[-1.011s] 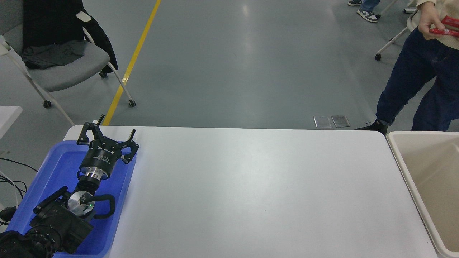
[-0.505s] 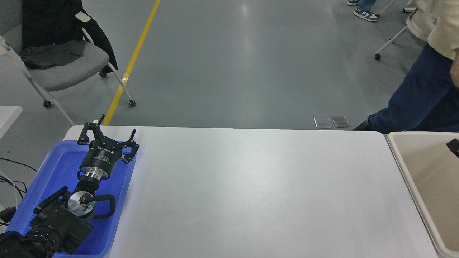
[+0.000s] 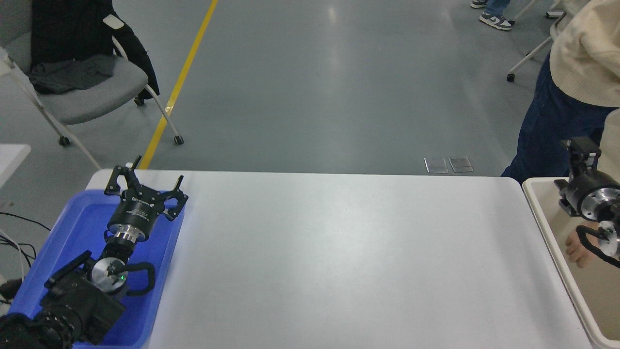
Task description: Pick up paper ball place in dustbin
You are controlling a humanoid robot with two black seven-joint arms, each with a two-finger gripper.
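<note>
At the lower left, the left gripper (image 3: pixel 145 180) is seen parked over the far end of a blue plastic tray (image 3: pixel 80 220), its black fingers (image 3: pixel 116 175) spread apart with nothing between them. Across the bare white table (image 3: pixel 339 252), at the right edge, the right gripper (image 3: pixel 579 157) is seen above the large cream-coloured rectangular plastic dustbin (image 3: pixel 542 218), pointing away from the camera; whether its fingers are spread or pressed together cannot be told. A person's hand (image 3: pixel 577 246) is seen inside the dustbin, just below the right wrist. The person, in a cream sweater and dark blue trousers, is standing behind the dustbin. The tan paper ball cannot be located in this view. A grey chair (image 3: pixel 82 92) draped with dark clothing is noted at the upper left.
</note>
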